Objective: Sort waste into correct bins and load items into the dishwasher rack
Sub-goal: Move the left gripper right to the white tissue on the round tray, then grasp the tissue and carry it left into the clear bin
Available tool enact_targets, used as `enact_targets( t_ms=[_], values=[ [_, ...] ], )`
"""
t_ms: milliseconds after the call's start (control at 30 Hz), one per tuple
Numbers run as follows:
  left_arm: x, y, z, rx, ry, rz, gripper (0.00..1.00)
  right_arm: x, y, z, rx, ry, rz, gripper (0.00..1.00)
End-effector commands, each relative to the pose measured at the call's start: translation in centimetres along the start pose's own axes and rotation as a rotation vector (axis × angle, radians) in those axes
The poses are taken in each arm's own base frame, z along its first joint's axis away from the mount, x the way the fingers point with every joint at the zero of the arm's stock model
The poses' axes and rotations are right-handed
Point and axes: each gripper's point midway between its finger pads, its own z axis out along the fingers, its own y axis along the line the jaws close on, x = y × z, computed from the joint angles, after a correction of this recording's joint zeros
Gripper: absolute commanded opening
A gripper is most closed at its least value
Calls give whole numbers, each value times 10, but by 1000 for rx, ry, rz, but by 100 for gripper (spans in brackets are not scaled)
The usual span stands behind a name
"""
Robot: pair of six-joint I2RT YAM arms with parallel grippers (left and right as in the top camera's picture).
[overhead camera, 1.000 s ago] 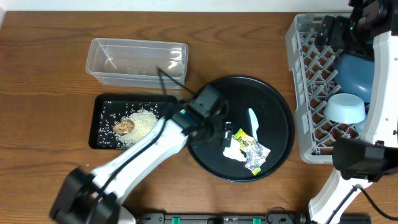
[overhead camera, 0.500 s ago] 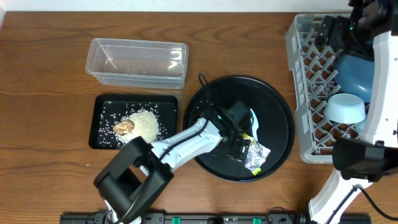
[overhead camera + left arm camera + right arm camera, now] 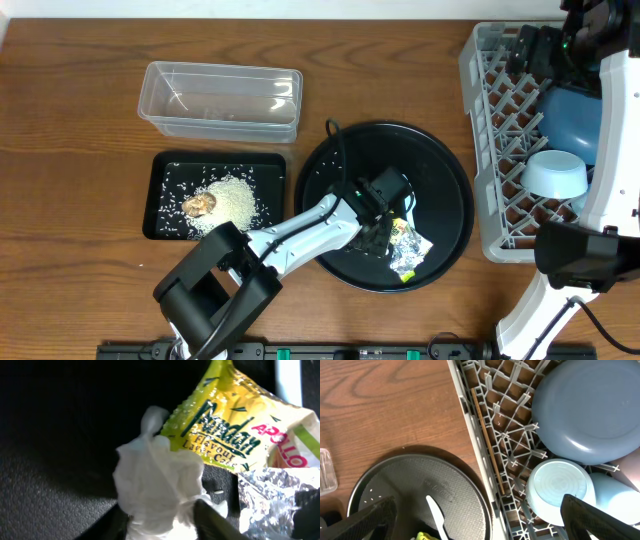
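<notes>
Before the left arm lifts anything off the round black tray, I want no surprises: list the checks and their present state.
1. White tissue between left end effector fingers: ok.
2. Fingers closed firmly on it: cannot tell.
3. Yellow-green wrapper apart from tissue: not ok, it abuts.
4. Silver foil clear of fingers: cannot tell.
5. Clear plastic tub unobstructed: ok.

my left arm (image 3: 290, 225): reaching forward-right, wrist pitched down | my left gripper (image 3: 385, 208): low, can't tell the jaw gap | my right arm (image 3: 610, 180): raised at far right | my right gripper (image 3: 482, 515): jaws spread wide
</notes>
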Motion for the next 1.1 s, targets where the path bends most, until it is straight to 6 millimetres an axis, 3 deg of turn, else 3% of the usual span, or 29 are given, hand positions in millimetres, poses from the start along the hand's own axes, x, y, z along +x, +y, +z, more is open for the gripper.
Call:
enact_targets(
  t_ms=[0,267,433,533,767,867,1067],
  values=[
    [-7,1,-3,-21,-28,1,35,1,2,3,6,7,5,99],
    [-7,2,-5,-25,-27,0,6,1,2,3,6,7,4,99],
    [-12,4,-27,-32,-60,-7,6,1,2,3,6,7,5,99],
    [-26,18,-53,-77,-148,-28,7,1,2,3,6,7,5,99],
    [-75,72,-127,-91,-397,-192,6,1,2,3,6,7,4,99],
    [-102,113,-158,-79,-514,-315,6,1,2,3,6,7,4,99],
    [-152,199,-200,-76,-744,-524,6,1,2,3,6,7,4,99]
  ],
)
